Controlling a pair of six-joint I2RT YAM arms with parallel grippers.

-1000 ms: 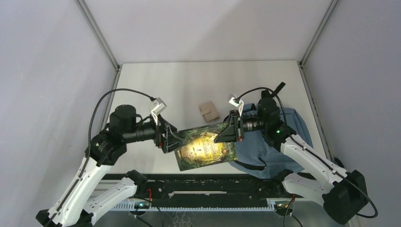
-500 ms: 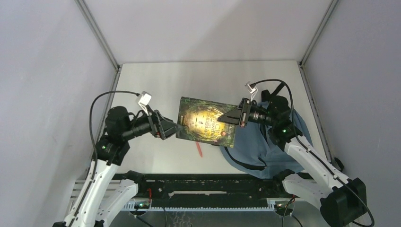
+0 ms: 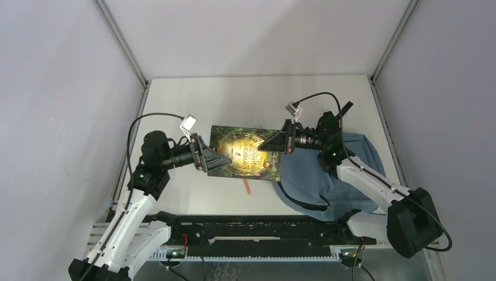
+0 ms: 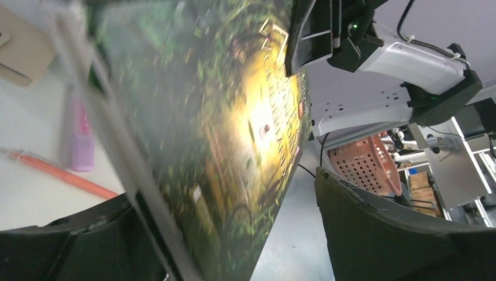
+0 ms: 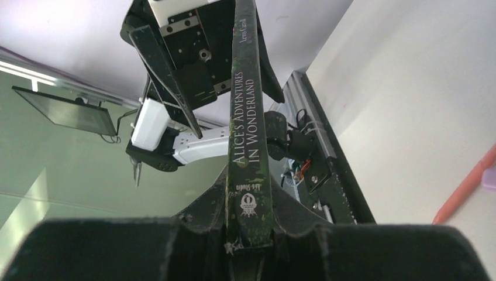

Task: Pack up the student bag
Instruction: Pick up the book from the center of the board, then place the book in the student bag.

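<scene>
Top external view: a book (image 3: 243,155) with a dark green and gold cover hangs in the air over the middle of the worktop (image 3: 245,99), nearer the near edge than the far one, cover up and roughly level; the left gripper (image 3: 209,159) meets its left edge and the right gripper (image 3: 274,143) its right edge. From the right wrist, the spine – lettered "Alice's Adventures in Wonderland" – sits pinched between that pincer's fingers (image 5: 193,234), so the right one grasps the book. From the left wrist, the book stands between the left pincer's fingers (image 4: 398,234), yet a gap shows between the cover and one of them; that pincer looks released. The student bag (image 3: 307,184) – dusty blue with black straps – lies slumped on the worktop by the right edge, toward the near-right corner, partly under the right arm. An orange pen (image 3: 248,186) lies on the worktop under the book's near side; the left wrist also shows a pink marker (image 4: 82,140) just beside it and a brown wallet (image 4: 20,50) farther off.
</scene>
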